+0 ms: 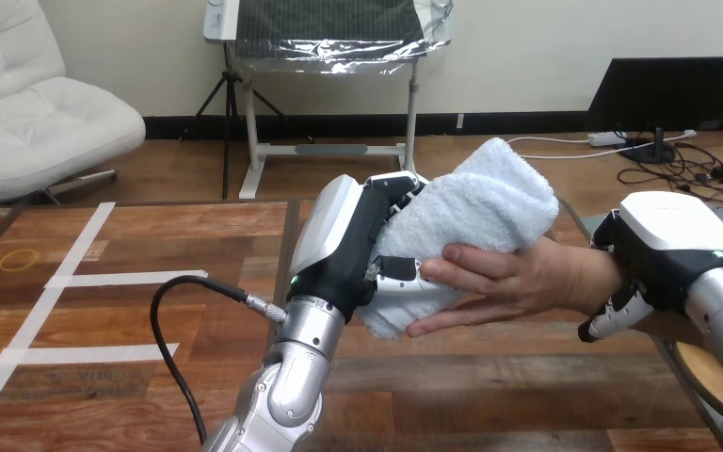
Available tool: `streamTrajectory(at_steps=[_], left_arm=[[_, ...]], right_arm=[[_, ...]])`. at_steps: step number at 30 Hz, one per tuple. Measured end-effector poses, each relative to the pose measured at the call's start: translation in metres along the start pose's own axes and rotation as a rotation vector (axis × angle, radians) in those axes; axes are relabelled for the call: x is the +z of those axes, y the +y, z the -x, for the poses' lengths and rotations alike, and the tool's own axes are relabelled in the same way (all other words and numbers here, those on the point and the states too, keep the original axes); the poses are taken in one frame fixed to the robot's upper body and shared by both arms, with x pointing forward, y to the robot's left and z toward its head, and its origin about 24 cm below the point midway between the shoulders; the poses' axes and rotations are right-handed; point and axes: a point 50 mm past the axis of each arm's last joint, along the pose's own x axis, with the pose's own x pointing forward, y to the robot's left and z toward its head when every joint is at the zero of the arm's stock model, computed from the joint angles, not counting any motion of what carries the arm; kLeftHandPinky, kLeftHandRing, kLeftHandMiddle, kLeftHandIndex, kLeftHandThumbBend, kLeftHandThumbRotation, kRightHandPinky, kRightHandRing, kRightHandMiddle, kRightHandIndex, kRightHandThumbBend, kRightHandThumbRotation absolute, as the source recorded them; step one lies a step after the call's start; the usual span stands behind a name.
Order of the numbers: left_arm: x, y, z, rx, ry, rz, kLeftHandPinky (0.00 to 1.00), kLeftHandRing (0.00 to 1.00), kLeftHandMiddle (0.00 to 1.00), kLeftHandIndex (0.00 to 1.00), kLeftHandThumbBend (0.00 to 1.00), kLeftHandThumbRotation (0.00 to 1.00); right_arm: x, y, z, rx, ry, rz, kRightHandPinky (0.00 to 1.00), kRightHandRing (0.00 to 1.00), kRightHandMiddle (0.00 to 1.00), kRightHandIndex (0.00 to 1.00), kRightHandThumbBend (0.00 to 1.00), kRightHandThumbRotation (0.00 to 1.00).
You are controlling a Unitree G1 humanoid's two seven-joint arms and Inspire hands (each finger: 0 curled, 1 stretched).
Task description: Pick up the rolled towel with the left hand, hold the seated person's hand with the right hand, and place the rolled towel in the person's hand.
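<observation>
A white rolled towel (475,212) is raised above the table, tilted up to the right. My left hand (344,240) is shut on its left end, fingers over the top and thumb across its near face. The person's hand (513,282) reaches in from the right, palm under the towel's lower side, its fingers touching the towel and my thumb. My right hand (664,250) is at the person's wrist, its fingers curled round the wrist from above.
The wooden table (490,386) spreads below the hands, with white tape lines (104,279) and a small yellow ring (19,259) at the left. A black cable (174,311) loops beside my left forearm.
</observation>
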Motion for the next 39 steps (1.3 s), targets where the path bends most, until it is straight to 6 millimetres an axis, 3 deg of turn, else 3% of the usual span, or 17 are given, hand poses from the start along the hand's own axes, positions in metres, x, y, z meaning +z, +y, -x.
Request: streamTrajectory(at_steps=[29, 35, 39], left_arm=[[0.0008, 0.0000, 0.0001, -0.005, -0.010, 0.001, 0.32, 0.38, 0.44, 0.49, 0.57, 0.00], [0.0008, -0.0003, 0.0002, -0.008, -0.011, -0.004, 0.31, 0.37, 0.44, 0.49, 0.57, 0.00], [0.0006, -0.0003, 0.0004, -0.012, -0.012, -0.011, 0.32, 0.39, 0.46, 0.51, 0.58, 0.01]], right_arm=[[-0.0005, 0.0019, 0.0006, 0.005, 0.001, 0.000, 0.13, 0.21, 0.31, 0.38, 0.76, 0.00], [-0.0010, 0.0021, 0.0007, 0.007, 0.005, 0.003, 0.29, 0.39, 0.47, 0.51, 0.78, 0.01], [-0.0010, 0.0022, 0.0008, 0.016, 0.008, 0.011, 0.49, 0.60, 0.65, 0.67, 0.80, 0.06]])
